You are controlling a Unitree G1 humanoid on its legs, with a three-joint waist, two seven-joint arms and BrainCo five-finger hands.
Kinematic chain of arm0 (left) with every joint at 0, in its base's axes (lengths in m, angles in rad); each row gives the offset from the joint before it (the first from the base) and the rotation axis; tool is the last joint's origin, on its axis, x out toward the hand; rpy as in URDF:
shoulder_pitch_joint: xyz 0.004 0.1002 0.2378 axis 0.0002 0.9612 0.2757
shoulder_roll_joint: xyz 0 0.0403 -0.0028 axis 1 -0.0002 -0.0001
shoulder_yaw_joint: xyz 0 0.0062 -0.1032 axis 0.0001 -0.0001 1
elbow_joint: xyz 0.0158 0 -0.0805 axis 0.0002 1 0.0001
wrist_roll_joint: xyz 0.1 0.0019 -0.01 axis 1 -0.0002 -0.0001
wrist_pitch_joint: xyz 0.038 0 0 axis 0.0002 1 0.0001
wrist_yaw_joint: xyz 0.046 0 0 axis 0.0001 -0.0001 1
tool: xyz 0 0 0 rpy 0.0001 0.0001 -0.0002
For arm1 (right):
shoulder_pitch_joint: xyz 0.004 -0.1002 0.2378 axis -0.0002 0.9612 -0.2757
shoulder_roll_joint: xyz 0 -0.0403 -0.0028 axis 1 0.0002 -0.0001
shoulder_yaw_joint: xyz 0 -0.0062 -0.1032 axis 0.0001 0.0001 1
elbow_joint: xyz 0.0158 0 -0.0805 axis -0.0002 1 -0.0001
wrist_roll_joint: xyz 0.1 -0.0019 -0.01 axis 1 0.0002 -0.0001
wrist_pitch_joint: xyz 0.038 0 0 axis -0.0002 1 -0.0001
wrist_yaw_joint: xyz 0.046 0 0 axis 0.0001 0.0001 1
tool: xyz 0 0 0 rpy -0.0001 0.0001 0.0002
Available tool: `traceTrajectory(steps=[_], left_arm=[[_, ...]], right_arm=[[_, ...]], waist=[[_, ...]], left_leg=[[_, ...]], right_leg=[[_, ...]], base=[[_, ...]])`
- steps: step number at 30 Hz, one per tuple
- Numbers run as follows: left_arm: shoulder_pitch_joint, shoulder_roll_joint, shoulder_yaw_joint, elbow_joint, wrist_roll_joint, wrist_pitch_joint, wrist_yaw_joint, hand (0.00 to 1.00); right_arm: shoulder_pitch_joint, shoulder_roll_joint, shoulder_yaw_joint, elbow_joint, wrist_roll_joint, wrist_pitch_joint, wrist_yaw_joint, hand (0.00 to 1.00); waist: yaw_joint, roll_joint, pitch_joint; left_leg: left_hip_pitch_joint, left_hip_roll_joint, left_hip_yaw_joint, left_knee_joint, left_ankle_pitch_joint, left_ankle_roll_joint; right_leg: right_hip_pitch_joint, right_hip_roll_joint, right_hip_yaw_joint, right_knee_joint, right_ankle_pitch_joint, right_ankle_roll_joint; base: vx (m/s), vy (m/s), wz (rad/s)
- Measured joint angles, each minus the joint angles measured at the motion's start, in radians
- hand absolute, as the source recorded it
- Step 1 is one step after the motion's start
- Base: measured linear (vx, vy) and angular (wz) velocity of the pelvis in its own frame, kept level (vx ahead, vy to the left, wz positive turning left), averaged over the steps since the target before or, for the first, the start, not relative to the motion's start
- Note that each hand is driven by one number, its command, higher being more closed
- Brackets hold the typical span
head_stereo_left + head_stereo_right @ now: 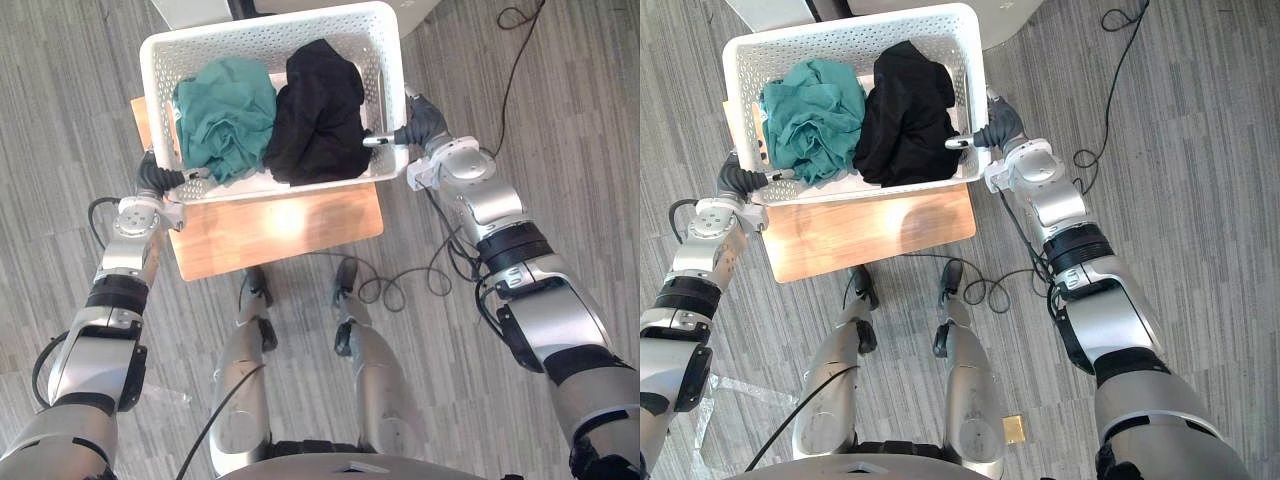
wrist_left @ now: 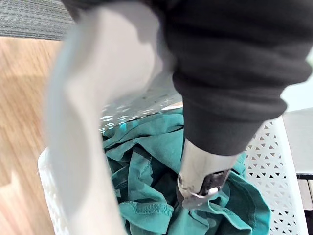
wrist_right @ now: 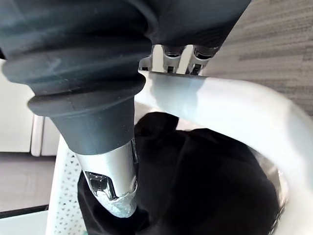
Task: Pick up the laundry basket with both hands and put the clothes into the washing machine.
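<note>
Status: your grip step looks just begun, the rest is open.

- Basket (image 1: 260, 30) is over the far edge of the table (image 1: 280, 225) and overhangs it. I can't tell whether it is resting on the wood or just clear of it.
- Both clothes are inside: green cloth (image 1: 225, 115) against the basket's left wall, black cloth (image 1: 320, 110) against its right wall, the two touching in the middle.
- Left hand (image 1: 158, 180) is still open around the basket's left rim near the front corner. In your left wrist view the thumb (image 2: 200, 171) hooks down inside over the green cloth, with the rim running between it and the palm. The fingers on the outside are hidden.
- Right hand (image 1: 420, 122) is still open around the right rim near its front corner. In the right wrist view the thumb (image 3: 115, 181) is inside beside the black cloth and the fingers (image 3: 195, 53) curl over the rim from outside.
- White unit (image 1: 190, 10) stands just past the basket's far rim. I can't tell if it's the washer.

Left to do, by my read: finish the grip, lift the basket clear of the table, carry it to the machine and get both clothes in. Keep the two sides level; the load sits fairly evenly.
</note>
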Motion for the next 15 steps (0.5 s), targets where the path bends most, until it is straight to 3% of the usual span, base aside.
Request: traceTrajectory(steps=[6,9,12,15], left_arm=[[0.122,-0.078,0.074,-0.204,0.08,0.066,0.04,1.0],[0.207,-0.207,0.154,-0.312,0.141,0.108,0.058,1.0],[0.287,-0.3,0.19,-0.386,0.166,0.113,0.08,1.0],[0.332,-0.354,0.214,-0.454,0.179,0.112,0.099,1.0]], right_arm=[[0.131,0.064,-0.198,-0.224,-0.233,0.034,-0.013,1.0],[0.226,0.151,-0.315,-0.315,-0.378,0.057,-0.023,1.0],[0.33,0.221,-0.383,-0.36,-0.473,0.073,-0.049,1.0],[0.406,0.277,-0.418,-0.383,-0.48,0.073,-0.077,1.0]], waist=[[-0.003,0.0,0.0],[-0.002,0.0,0.0],[0.002,0.002,-0.001],[0.001,0.003,-0.001]], left_leg=[[0.001,-0.001,-0.015,0.0,0.0,0.0],[0.025,-0.004,-0.026,-0.003,0.0,0.0],[0.076,-0.019,-0.036,-0.035,0.012,-0.001],[0.093,-0.032,-0.043,-0.065,0.021,-0.006]], right_leg=[[0.01,0.0,-0.009,-0.005,0.0,0.0],[0.038,0.0,-0.017,-0.005,-0.002,0.003],[0.076,-0.006,-0.023,-0.001,-0.015,0.004],[0.079,-0.012,-0.027,0.006,-0.024,0.001]], base=[[0.02,-0.022,0.04],[0.04,-0.025,0.08],[0.01,-0.022,0.08],[-0.04,-0.013,0.08]])
